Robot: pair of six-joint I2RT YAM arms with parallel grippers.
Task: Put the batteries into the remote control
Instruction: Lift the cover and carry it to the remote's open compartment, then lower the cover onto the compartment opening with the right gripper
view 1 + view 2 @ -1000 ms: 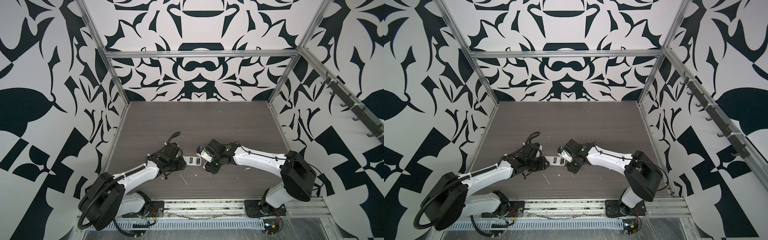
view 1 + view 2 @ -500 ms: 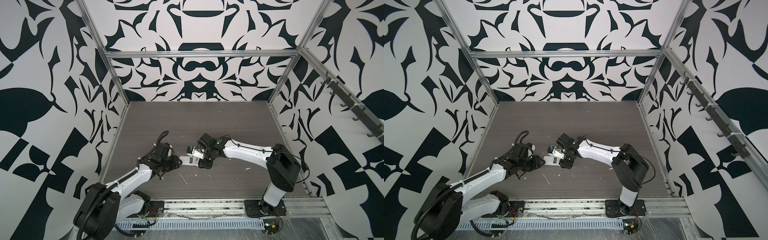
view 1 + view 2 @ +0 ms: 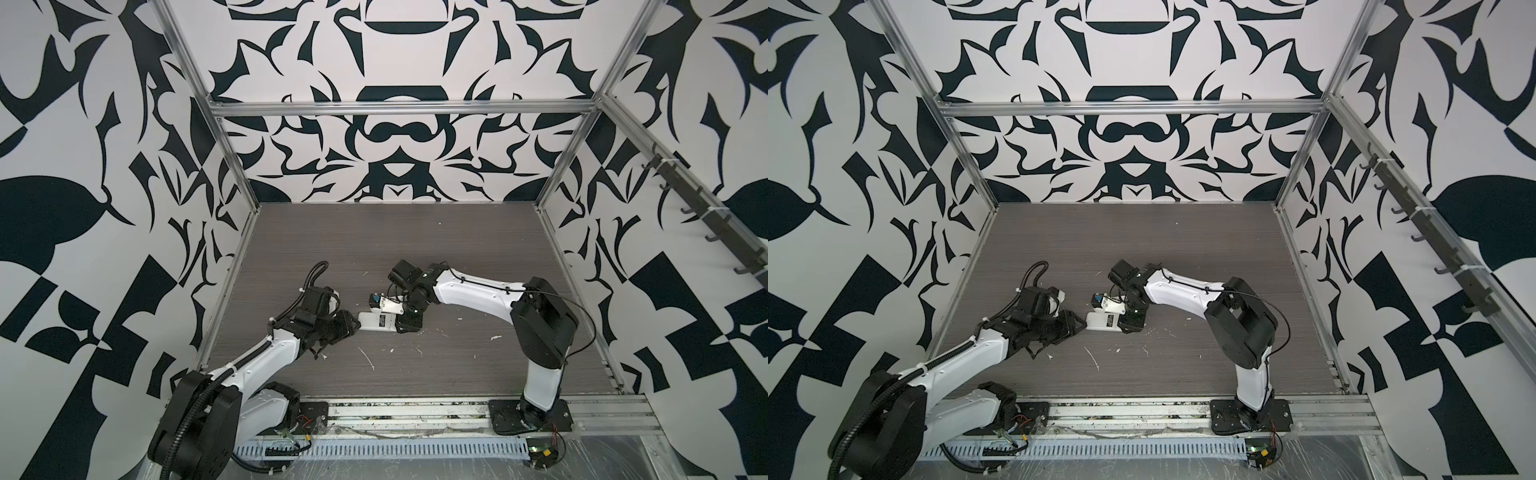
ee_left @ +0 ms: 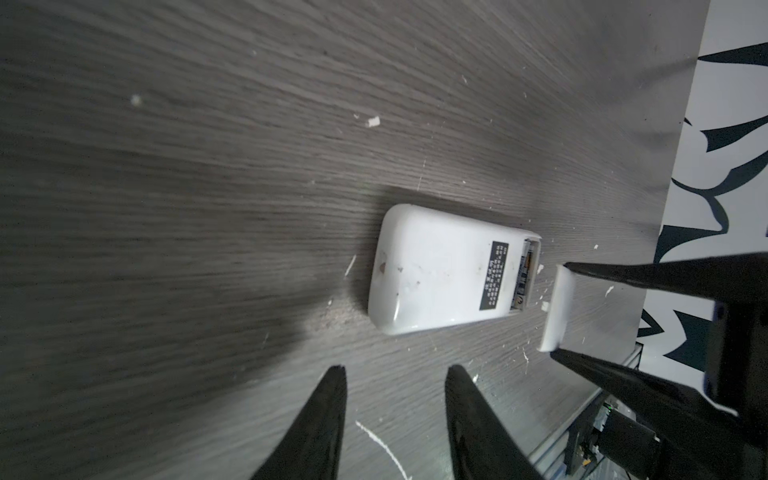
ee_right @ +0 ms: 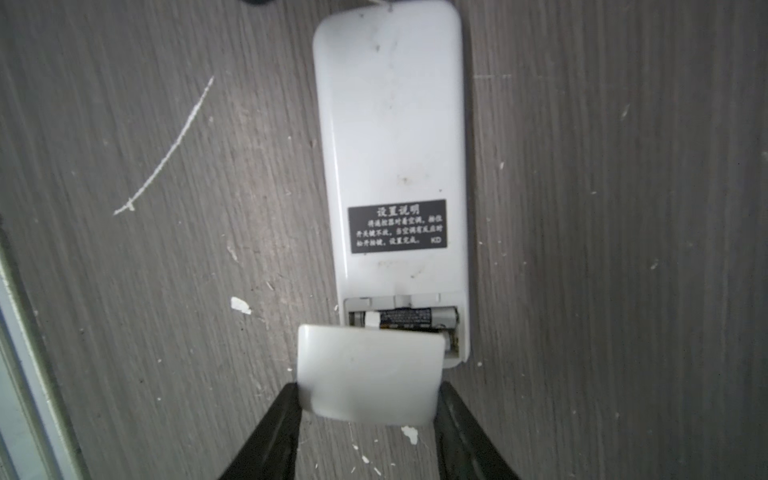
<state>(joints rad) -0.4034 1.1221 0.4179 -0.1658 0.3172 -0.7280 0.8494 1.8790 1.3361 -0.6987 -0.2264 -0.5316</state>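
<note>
The right gripper (image 5: 368,392) pinches a small white cover plate (image 5: 368,370) by its two side edges, its black fingers (image 5: 274,432) pressed against either side. We see the plate held at the open end of the remote control (image 5: 390,124). From the left wrist it appears tilted, with a narrow gap between it and the remote's end.

The remote lies flat on the dark wood-grain bench (image 4: 166,208), white back up, with its black label (image 5: 397,226) next to the open compartment (image 5: 455,332). One battery (image 5: 405,319) lies crosswise inside that compartment. Whether a second sits beneath the plate, we cannot tell.

At the remote's opposite, rounded end, the left gripper (image 4: 395,374) sits near the bench, its fingers spread with nothing between them, close to the remote but not touching it. White flecks (image 5: 241,305) dot the bench around both arms.
</note>
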